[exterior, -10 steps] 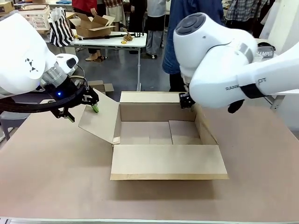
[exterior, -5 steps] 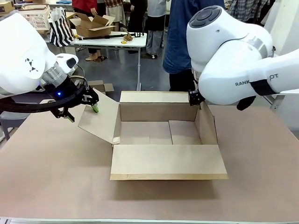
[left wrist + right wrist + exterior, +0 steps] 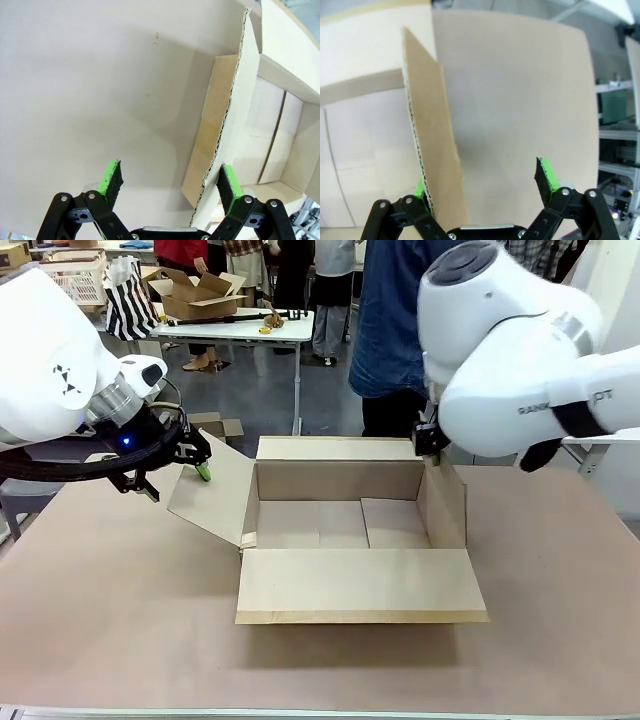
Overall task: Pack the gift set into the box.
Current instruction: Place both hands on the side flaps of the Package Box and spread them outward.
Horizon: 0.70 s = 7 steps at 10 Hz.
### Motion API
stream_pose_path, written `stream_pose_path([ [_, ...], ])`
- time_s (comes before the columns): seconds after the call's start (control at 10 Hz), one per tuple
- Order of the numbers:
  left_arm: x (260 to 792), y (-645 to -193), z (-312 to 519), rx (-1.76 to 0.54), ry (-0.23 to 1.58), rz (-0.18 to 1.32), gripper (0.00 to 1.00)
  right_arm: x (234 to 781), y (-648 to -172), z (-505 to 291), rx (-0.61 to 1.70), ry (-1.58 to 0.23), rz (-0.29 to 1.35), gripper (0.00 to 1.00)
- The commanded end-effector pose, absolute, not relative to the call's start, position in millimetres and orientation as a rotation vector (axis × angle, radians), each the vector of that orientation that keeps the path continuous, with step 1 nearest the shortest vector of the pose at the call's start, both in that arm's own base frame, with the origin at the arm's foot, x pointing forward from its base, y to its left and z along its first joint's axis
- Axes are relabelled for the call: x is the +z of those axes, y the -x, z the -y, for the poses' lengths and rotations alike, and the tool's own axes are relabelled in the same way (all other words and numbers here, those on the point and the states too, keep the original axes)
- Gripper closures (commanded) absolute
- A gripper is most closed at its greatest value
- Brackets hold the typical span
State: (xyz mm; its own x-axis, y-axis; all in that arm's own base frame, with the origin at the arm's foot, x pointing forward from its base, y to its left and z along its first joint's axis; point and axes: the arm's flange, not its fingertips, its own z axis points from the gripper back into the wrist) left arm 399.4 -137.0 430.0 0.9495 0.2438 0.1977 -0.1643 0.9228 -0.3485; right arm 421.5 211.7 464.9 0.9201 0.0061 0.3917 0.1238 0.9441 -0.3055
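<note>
A: Brown corrugated board first: where is the box (image 3: 340, 480)?

B: On the middle of the table (image 3: 110, 600), open at the top. Its near flap (image 3: 360, 585) lies out flat toward the robot. The far flap (image 3: 335, 447) is folded outward toward a person (image 3: 390, 340) in a blue top standing at the far side. The inner bottom panels of the box show as bare cardboard.

A: And the side flaps?

B: The left flap (image 3: 212, 495) slants outward and up. The right flap (image 3: 445, 505) stands nearly upright.

A: How is the left gripper (image 3: 170, 182)?

B: It sits at the outer edge of the left flap with its jaws spread wide. In the left wrist view the flap's corrugated edge runs up between the green pads (image 3: 112, 179). It lies close by the pad on the picture's right and well apart from the other. Nothing is pinched.

A: The right gripper (image 3: 482, 182)?

B: It is at the top far corner of the right flap, also spread wide. In the right wrist view the flap rises between its fingers, against the pad on the picture's left, which it half hides. The other pad (image 3: 546, 176) stands well clear, over bare table. It has hold of nothing.
</note>
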Motion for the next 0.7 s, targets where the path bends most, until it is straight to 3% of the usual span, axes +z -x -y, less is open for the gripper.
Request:
stream_pose_path([
  [0.0,432.9,-399.8,137.2,0.222,0.316,0.239,0.0,464.9,-414.4,-178.8,-0.145,0.247,0.42,0.0],
  [0.3,432.9,-399.8,137.2,0.222,0.316,0.239,0.0,445.5,-429.5,-129.0,-0.172,0.063,0.347,0.0],
  [0.6,432.9,-399.8,137.2,0.222,0.316,0.239,0.0,407.4,-443.1,-80.1,-0.118,-0.269,0.239,0.0],
])
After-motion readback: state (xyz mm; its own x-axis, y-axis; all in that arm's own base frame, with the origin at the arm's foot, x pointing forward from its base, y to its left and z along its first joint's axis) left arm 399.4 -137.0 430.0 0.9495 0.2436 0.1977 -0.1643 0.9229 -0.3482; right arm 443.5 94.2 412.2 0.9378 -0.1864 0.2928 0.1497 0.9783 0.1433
